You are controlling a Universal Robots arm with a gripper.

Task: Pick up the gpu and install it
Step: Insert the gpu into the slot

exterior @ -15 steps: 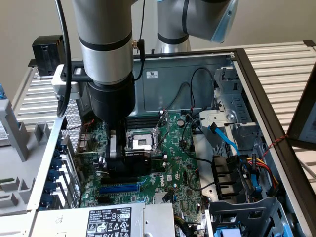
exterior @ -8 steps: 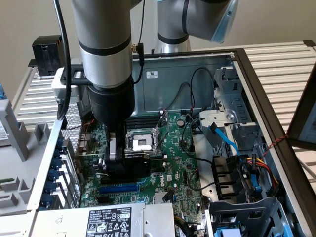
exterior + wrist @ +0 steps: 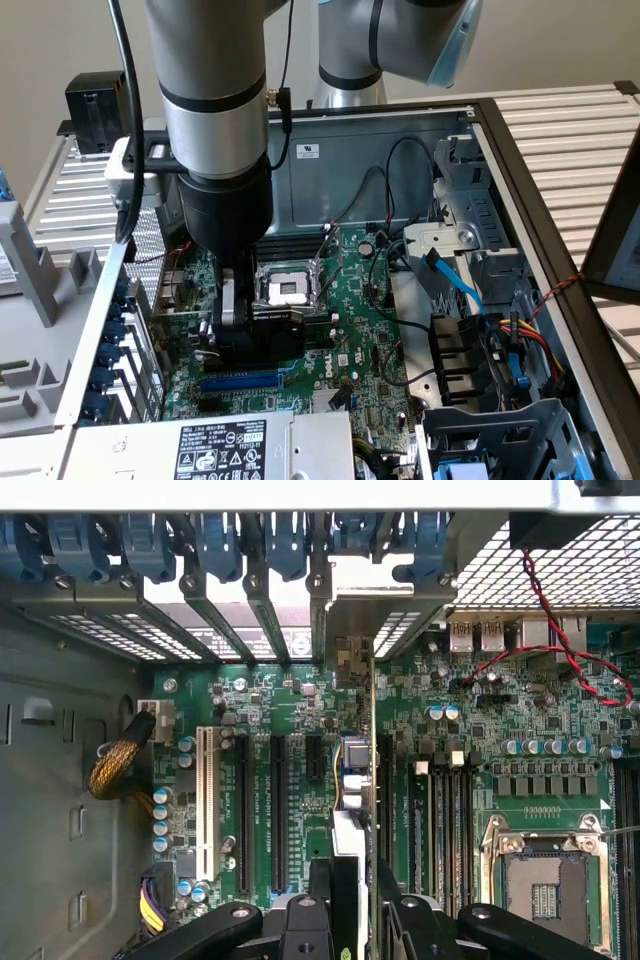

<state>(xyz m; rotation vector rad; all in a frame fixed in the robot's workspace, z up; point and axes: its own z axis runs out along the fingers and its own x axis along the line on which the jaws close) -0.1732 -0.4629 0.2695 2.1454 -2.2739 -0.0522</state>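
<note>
The gpu (image 3: 272,328), a small card with a black shroud, stands on edge low over the green motherboard (image 3: 365,335), and my gripper (image 3: 233,322) is shut on it from above. In the wrist view the gpu (image 3: 352,770) is seen edge-on between my fingers (image 3: 320,885), running along the black expansion slots (image 3: 279,810). Its silver end bracket (image 3: 345,655) reaches the rear openings of the case. Whether the card's edge sits in a slot I cannot tell.
The bare CPU socket (image 3: 285,290) lies just behind the card. A blue slot (image 3: 240,381) and the power supply (image 3: 230,445) are in front of it. Blue bracket latches (image 3: 220,545) line the rear wall. Cables (image 3: 455,285) and a drive cage (image 3: 500,440) crowd the exterior view's right.
</note>
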